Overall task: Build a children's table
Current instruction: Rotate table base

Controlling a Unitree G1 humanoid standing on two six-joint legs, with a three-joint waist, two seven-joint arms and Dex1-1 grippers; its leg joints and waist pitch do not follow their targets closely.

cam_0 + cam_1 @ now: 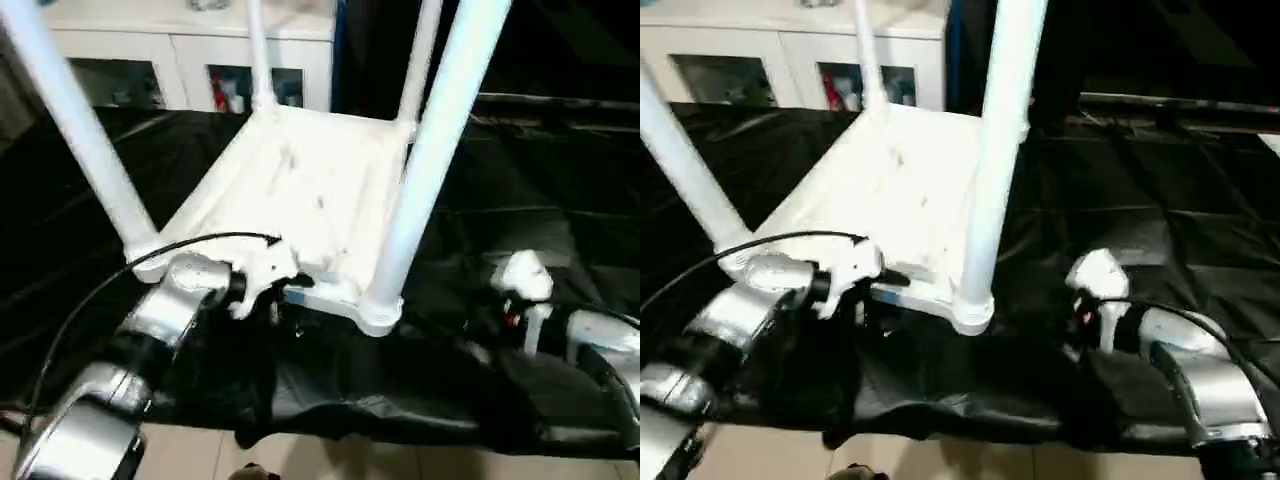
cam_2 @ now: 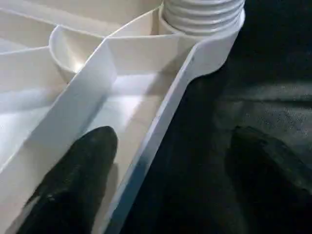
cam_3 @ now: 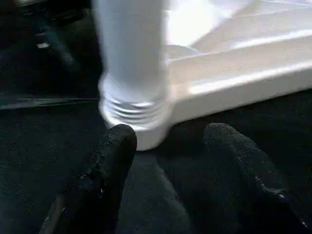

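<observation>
The left arm [image 1: 150, 330] is closest, shiny and silver, with a black cable looping over it. At its tip, the left gripper [image 2: 165, 165] sits at the near edge of the tabletop [image 1: 300, 170]. Its jaws are wide apart, with the rim between them. One finger [image 2: 78, 175] is inside the ribbed part and the other is outside over the black cloth [image 1: 560, 200]. It is not squeezing yet. It looks set to hold the rim.

The tabletop lies upside down on the cloth so the sockets face up. All four legs [image 1: 440, 150] stand up in the corners.

The right gripper [image 3: 165, 161] waits low by the near right corner. Its jaws are partly open and hold nothing. The screw end of that leg [image 3: 131, 109] is just beyond its fingers. Some thread rings show there, so the leg may need more turning.

The table looks almost built. It may need flipping next.
</observation>
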